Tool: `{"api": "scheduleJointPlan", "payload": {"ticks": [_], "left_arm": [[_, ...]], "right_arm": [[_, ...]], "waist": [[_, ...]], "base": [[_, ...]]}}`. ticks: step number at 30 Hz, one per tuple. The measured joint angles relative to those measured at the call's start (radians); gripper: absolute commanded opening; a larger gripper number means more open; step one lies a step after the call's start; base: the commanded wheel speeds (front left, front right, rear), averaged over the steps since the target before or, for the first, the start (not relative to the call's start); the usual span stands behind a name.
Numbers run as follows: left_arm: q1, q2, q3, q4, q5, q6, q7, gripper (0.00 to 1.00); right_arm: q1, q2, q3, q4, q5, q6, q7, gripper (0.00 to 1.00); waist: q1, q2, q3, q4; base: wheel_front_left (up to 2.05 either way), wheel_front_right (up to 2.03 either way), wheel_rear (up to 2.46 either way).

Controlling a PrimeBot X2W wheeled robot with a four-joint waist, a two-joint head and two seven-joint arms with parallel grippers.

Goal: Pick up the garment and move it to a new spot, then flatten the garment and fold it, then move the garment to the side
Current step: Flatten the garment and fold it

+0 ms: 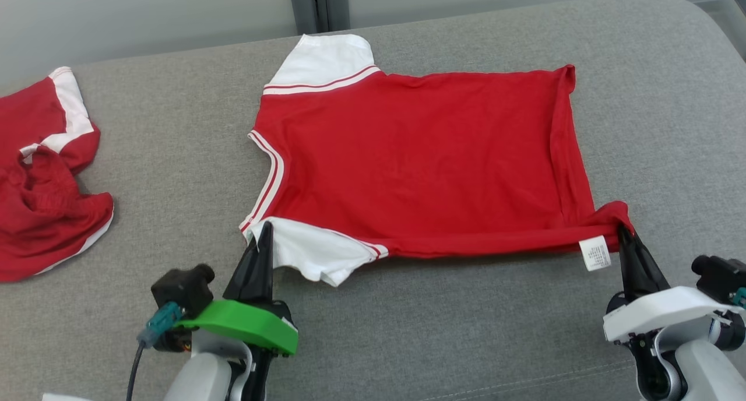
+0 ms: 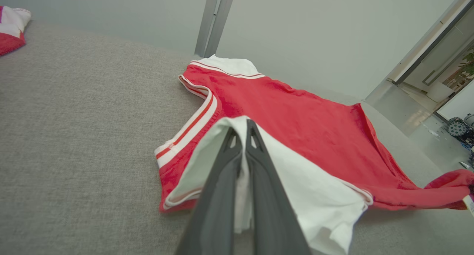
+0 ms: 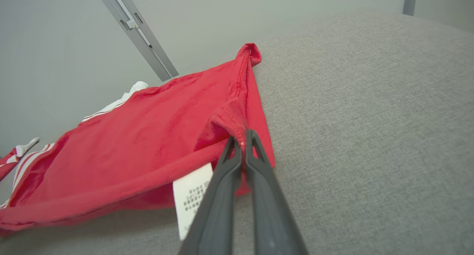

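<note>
Now — left tool (image 1: 266, 231) pinching garment sleeve (image 1: 317, 252), right tool (image 1: 623, 233) pinching hem corner (image 1: 611, 217)

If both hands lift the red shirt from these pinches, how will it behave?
Probably floppy: the red shirt bunches into a peak at the right hand. Likely light: the left hand tents its white sleeve with a fingertip pinch. The middle would probably droop between them.
</note>
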Motion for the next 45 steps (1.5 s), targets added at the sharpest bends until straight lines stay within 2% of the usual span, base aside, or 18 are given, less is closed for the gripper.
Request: {"api": "scheduleJointPlan", "payload": {"ticks": [10,14,15,16,17,23,34,44,45], "left_arm": [[-0.219,0.027,-0.017,0.163,0.025,-0.021,0.035,0.00],[-0.315,0.029,-0.019,0.294,0.028,-0.031,0.026,0.00],[-0.327,0.028,-0.020,0.315,0.031,-0.034,0.019,0.30],[-0.338,0.028,-0.021,0.333,0.038,-0.034,0.012,0.84],[-0.346,0.028,-0.021,0.346,0.043,-0.034,0.006,1.00],[-0.349,0.018,-0.010,0.386,0.043,-0.043,-0.020,1.00],[-0.210,0.019,0.014,0.411,0.035,-0.051,-0.024,1.00],[-0.262,0.006,0.007,0.490,0.050,-0.053,-0.026,1.00],[-0.272,0.005,0.006,0.503,0.050,-0.053,-0.027,0.76]], "right_arm": [[-0.175,-0.016,0.040,0.108,-0.001,0.000,0.016,0.00],[-0.264,-0.004,0.071,0.197,-0.005,0.000,0.014,0.00],[-0.275,-0.002,0.077,0.211,-0.005,0.000,0.013,0.33],[-0.284,-0.002,0.084,0.221,-0.005,0.000,0.012,0.98],[-0.288,-0.002,0.090,0.227,-0.006,0.000,0.008,1.00],[-0.274,-0.017,0.086,0.235,-0.022,0.000,0.001,1.00],[-0.181,-0.025,0.050,0.199,-0.099,0.000,0.001,1.00],[-0.258,0.002,0.087,0.323,-0.124,0.000,0.000,1.00],[-0.270,0.006,0.092,0.343,-0.124,0.000,0.000,1.00]], "waist": [[0.0000,0.0000,0.047,-0.022],[0.0000,0.0000,0.078,-0.032],[0.0000,0.0000,0.081,-0.034],[0.0000,0.0000,0.084,-0.035],[0.0000,0.0000,0.084,-0.035],[0.0000,0.0000,0.066,-0.028],[0.0000,0.0000,0.052,-0.016],[0.0000,0.0000,0.084,-0.013],[0.0001,0.0000,0.089,-0.013]], "base": [[0.00,0.00,0.00],[0.00,0.00,0.00],[0.00,0.00,0.00],[0.00,0.00,0.00],[0.00,0.00,0.00],[0.00,0.00,0.00],[0.00,0.00,0.00],[0.00,0.00,0.00],[0.00,0.00,0.00]]}}
